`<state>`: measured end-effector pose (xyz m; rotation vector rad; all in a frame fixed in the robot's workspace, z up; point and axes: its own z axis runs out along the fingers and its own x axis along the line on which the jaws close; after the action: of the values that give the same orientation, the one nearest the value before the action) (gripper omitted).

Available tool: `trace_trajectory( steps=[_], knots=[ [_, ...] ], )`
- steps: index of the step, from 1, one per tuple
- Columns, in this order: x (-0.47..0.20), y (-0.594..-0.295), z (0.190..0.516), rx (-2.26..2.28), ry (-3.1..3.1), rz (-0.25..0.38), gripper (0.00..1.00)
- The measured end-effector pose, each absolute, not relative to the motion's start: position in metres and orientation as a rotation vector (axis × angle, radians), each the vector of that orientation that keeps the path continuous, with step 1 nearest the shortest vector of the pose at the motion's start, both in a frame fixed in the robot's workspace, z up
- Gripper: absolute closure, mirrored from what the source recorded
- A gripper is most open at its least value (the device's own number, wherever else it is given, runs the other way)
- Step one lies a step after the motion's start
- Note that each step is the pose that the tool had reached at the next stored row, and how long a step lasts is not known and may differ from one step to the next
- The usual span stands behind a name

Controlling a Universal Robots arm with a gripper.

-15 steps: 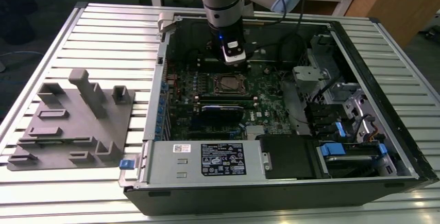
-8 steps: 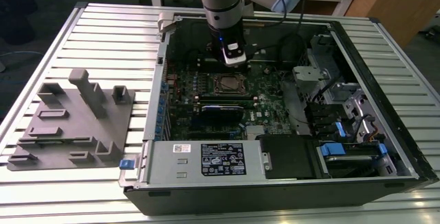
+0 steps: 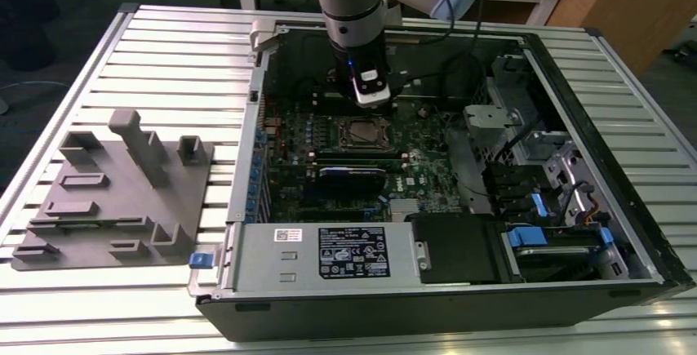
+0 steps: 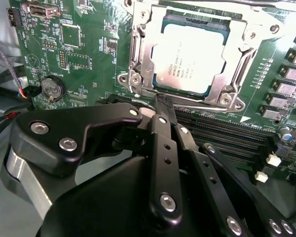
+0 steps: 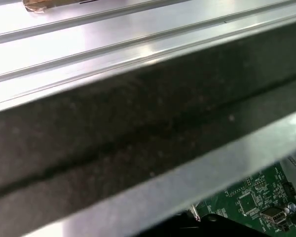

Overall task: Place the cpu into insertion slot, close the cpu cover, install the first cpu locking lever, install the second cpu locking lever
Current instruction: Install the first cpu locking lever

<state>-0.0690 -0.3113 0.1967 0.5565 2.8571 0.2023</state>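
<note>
Exterior view: a slatted metal table [image 3: 130, 45] carries an open computer case [image 3: 436, 310] lying on its side, with a grey moulded fixture tray [image 3: 120, 200] just beside it toward the exterior view's left. Bare slats ring the case on the other sides. The robot arm [image 3: 351, 4] drops through the open side close to the far wall, leaving free room over most of the green circuit board [image 3: 289, 155]. Drive bays and cables crowd the end at the exterior view's right.

The gripper [image 3: 371, 102] hangs just above the insertion slot [image 3: 365, 133], at its far edge. In the second wrist view, the gripper [image 4: 165, 102] is clenched, its black fingertips pressed together with nothing visible between them. The tips sit at the socket's edge, beside the long black memory slots [image 4: 222, 131]. Whether they touch the metalwork there cannot be told.

The cpu cover [image 4: 138, 47] lies flat over the socket, and the cpu [image 4: 190, 57] shows through its window, seated in the slot. The frame's far edge is cut off, and the position of the locking levers is hard to make out.

In the first wrist view, the case's dark wall [image 5: 138, 138] blocks most of the scene, with a corner of board [image 5: 251, 202] visible beyond it.
</note>
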Motion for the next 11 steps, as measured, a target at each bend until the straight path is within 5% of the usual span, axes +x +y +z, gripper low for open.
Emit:
trace_trajectory(
  steps=[11],
  knots=[
    [-0.0691,-0.3032,0.1966,0.557,2.857,0.203,0.89]
  ],
)
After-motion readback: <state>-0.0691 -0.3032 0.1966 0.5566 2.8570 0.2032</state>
